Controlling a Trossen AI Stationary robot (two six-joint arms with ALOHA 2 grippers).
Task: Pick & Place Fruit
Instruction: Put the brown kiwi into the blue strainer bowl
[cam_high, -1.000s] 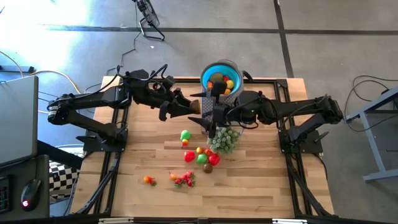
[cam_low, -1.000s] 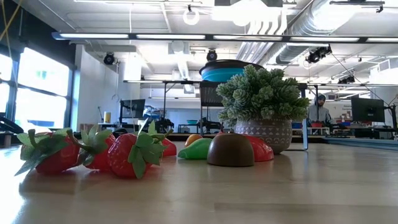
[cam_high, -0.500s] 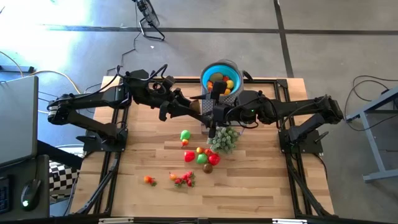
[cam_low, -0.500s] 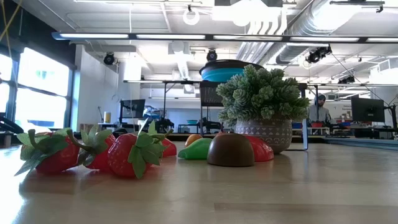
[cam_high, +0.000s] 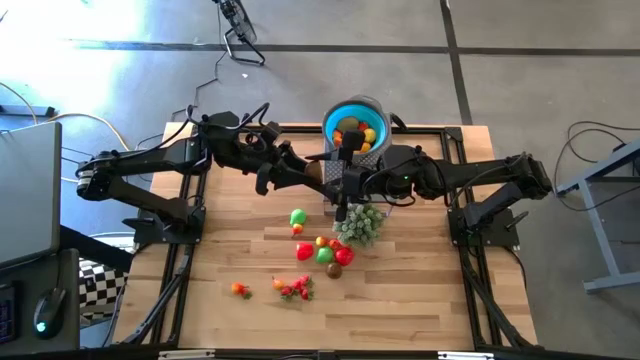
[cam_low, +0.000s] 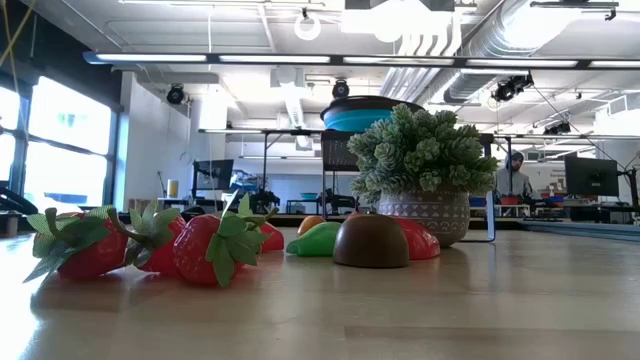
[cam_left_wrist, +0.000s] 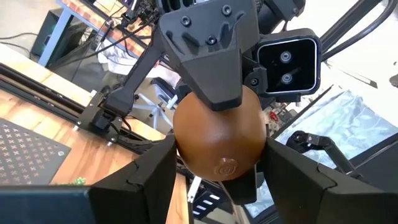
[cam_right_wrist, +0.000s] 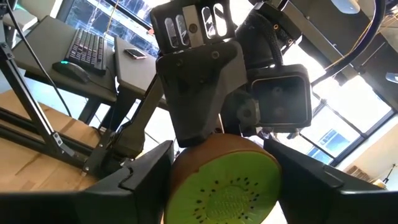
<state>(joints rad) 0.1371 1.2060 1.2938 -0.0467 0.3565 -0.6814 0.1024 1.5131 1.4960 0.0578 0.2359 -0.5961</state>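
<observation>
Above the table's middle, both arms meet over a half kiwi (cam_right_wrist: 224, 183). The left gripper (cam_left_wrist: 217, 180) grips it by its brown rind; the right gripper (cam_right_wrist: 221, 186) closes on it from the opposite side, cut green face toward its camera. This looks like a handover between claws. The blue bowl (cam_high: 356, 118) sits just beyond them, already holding some fruit. More fruit (cam_high: 322, 250) lies on the table (cam_high: 420, 300) below and nearer. Next, one claw likely must release so the other can carry the kiwi to the bowl.
</observation>
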